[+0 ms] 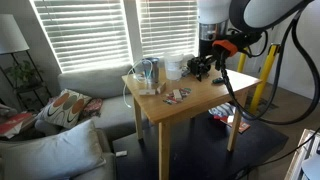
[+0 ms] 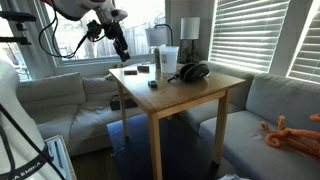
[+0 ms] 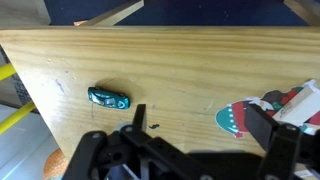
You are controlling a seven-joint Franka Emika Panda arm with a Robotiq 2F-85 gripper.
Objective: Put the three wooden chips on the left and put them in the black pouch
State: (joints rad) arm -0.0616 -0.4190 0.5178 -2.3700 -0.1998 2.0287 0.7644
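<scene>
Small flat pieces painted red, green and white, which I take for the wooden chips, lie on the wooden table. In the wrist view they sit by my right finger, and they show as a small cluster in an exterior view. My gripper hangs open and empty above the tabletop. It is also in both exterior views. The black pouch sits next to a clear tub, away from the gripper, and is out of the wrist view.
A small teal toy car lies left of my fingers. A clear tub and a grey cup stand near one table edge. A flat dark item lies near the far edge. A grey sofa surrounds the table.
</scene>
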